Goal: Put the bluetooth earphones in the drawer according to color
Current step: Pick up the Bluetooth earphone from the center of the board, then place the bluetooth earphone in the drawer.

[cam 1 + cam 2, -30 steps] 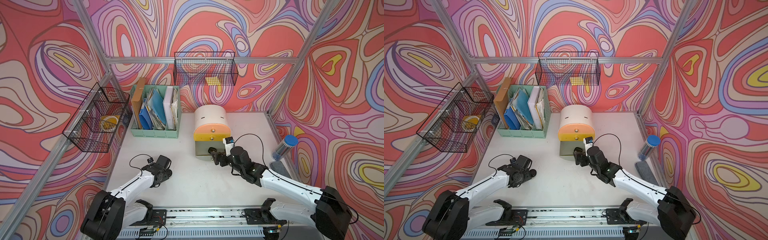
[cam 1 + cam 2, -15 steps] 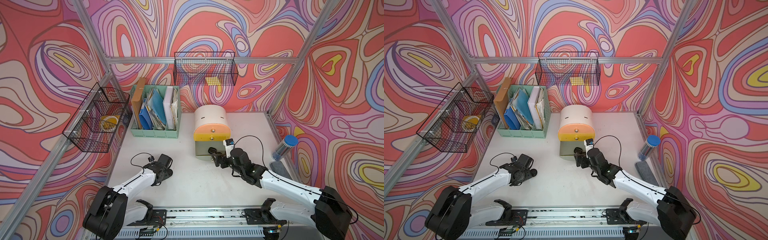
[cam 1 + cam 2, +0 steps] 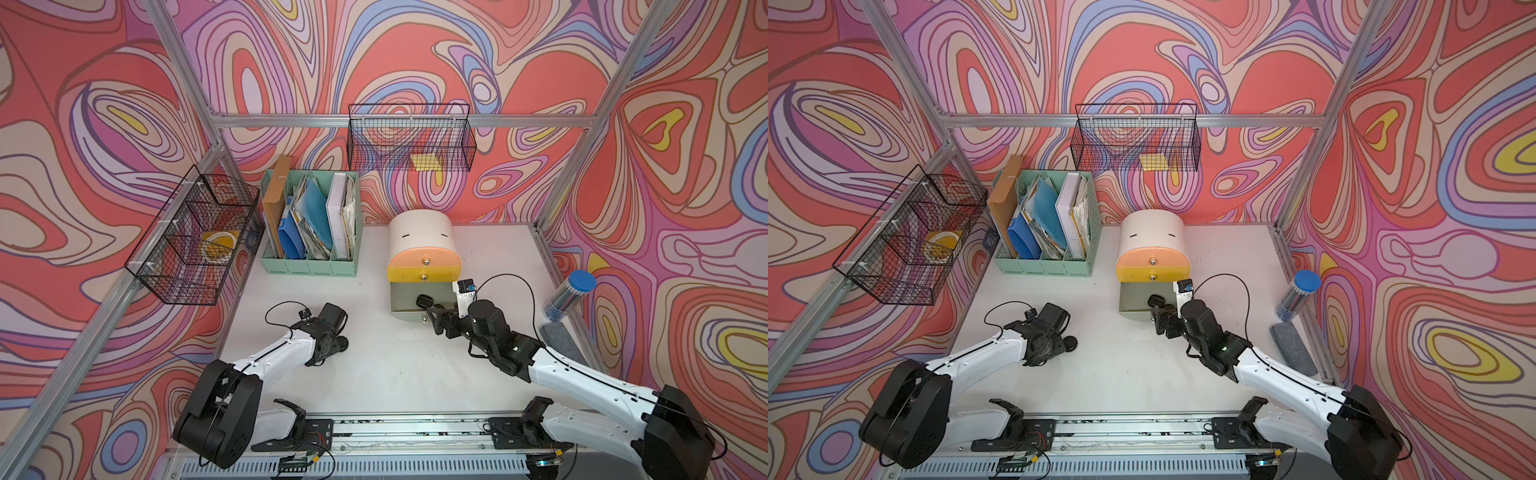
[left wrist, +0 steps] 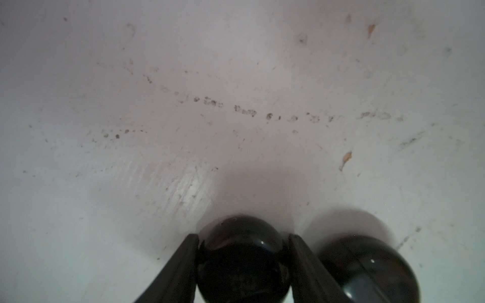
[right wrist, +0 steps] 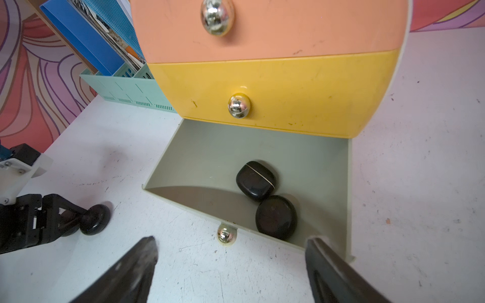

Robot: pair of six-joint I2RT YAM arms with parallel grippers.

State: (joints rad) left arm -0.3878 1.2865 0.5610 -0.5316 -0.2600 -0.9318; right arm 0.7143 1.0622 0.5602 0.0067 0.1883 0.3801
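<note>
The drawer chest (image 3: 422,232) stands mid-table, its grey-green bottom drawer (image 5: 210,154) pulled out. Two black earphone cases (image 5: 256,181) (image 5: 276,217) lie inside it; in a top view only a single one (image 3: 424,300) shows. My right gripper (image 5: 232,245) is open and empty, well above the table just in front of that drawer's gold knob (image 5: 226,236). My left gripper (image 4: 242,236) is down on the table at the left, shut on a black earphone case (image 4: 242,257). A second black case (image 4: 367,267) lies loose right beside it, also visible in a top view (image 3: 1071,343).
A mint-green file holder (image 3: 309,232) stands at the back left. Wire baskets hang on the left wall (image 3: 195,241) and the back wall (image 3: 409,141). A blue-capped tube (image 3: 569,295) and a grey pad (image 3: 559,336) sit by the right edge.
My left gripper's jaws have closed in on the black case. The right arm has edged slightly away from the open drawer and stays open.
</note>
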